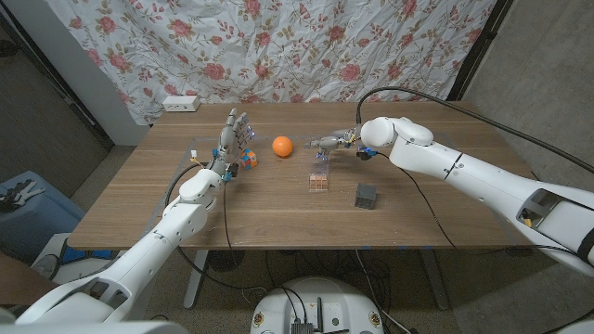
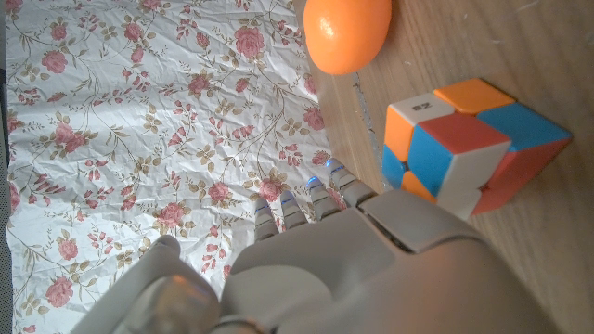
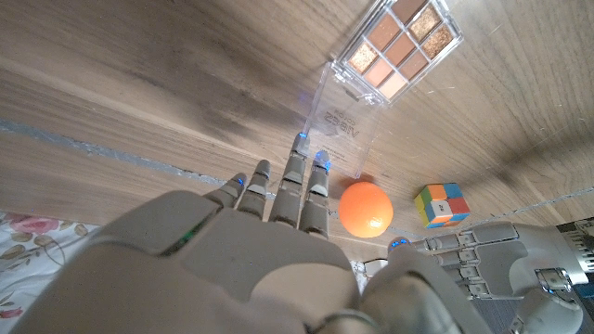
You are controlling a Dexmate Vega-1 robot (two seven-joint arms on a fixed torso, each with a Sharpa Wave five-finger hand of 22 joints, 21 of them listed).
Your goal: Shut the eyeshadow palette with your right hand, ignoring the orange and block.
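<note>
Head view: eyeshadow palette (image 1: 318,181) sits open mid-table, clear lid standing up on the far side of the pan tray. Right hand (image 1: 331,142) hovers just behind and above it, fingers stretched out toward the robot's left, holding nothing. Orange (image 1: 282,146) is just beyond the palette toward the left hand, and the multicolour cube (image 1: 247,159) sits next to the left hand (image 1: 231,139), which stands on edge with fingers pointing level toward the back of the table, nothing in it. Small dark grey block (image 1: 366,195) lies on the palette's right, near the front edge; leave it alone. Left wrist view: cube (image 2: 469,144) and orange (image 2: 347,32) close ahead of the left hand's back (image 2: 371,264), no contact visible. Right wrist view: right hand's fingertips (image 3: 299,147) reach out over the raised clear lid (image 3: 342,125), looks close to or just short of touching, can't confirm contact; pan tray (image 3: 402,44) lies beyond the lid, orange (image 3: 365,209) and cube (image 3: 442,205) off to the side. Read: approach step, lid not yet tipped. Next move likely needs the fingers behind the lid's top edge, then a push forward and down onto the tray, light enough not to skid the palette, keeping clear of the orange.
</note>
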